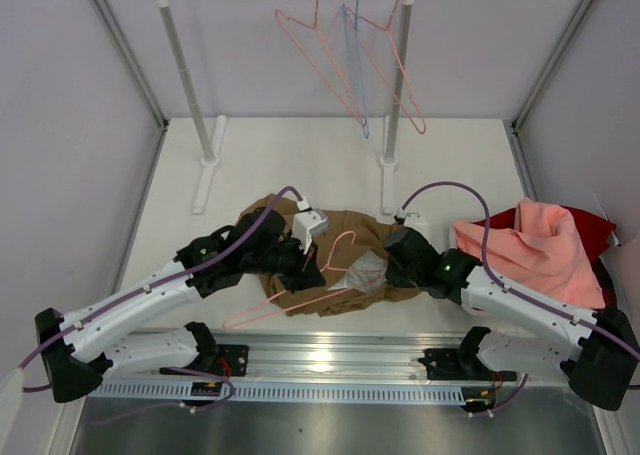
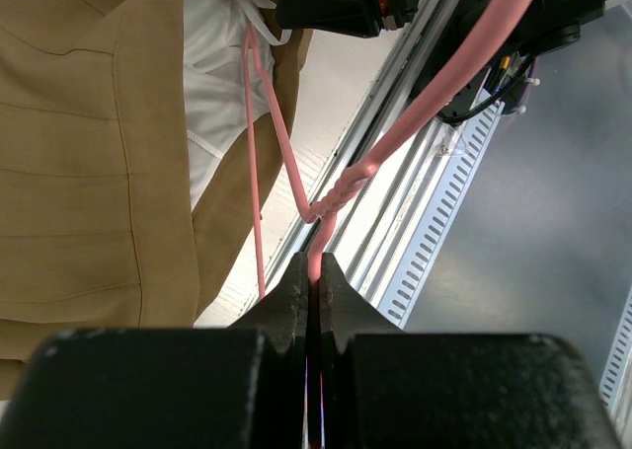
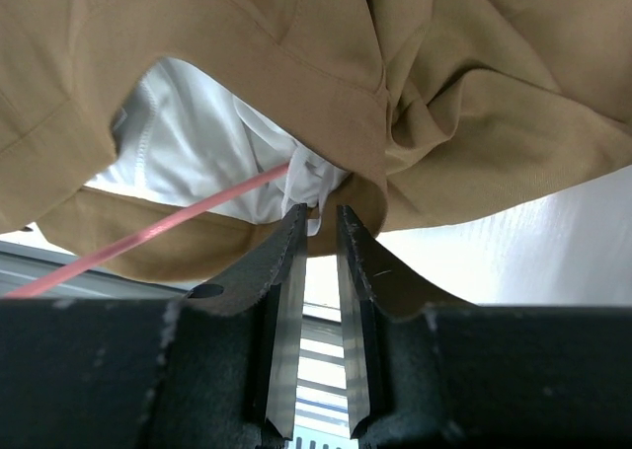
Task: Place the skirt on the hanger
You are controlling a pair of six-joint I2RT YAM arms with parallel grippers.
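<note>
— Firstly, the skirt's position?
— Skirt [image 1: 352, 224] lies crumpled mid-table [image 1: 260, 165] between both arms, with the pale lining [image 3: 197, 143] exposed at the waist opening.
— Hanger?
— Hanger [image 2: 336, 194] is held up above the skirt, one wire passing over the lining.
— Pincers?
— Left gripper [image 2: 313, 271] is clamped on the hanger's wire below the twist. Right gripper [image 3: 318, 217] is narrowly parted at the lining's edge; grip undetermined.

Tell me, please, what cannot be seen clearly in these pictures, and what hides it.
1. Right wrist view: whether the right gripper pinches the pale lining of the skirt; cloth folds hide the contact.
2. Left wrist view: one wire of the hanger is blurred and cut by the top edge; the shut left gripper hides the part it holds.
3. Top view: the dark red cloth, mostly under the salmon cloth.
</note>
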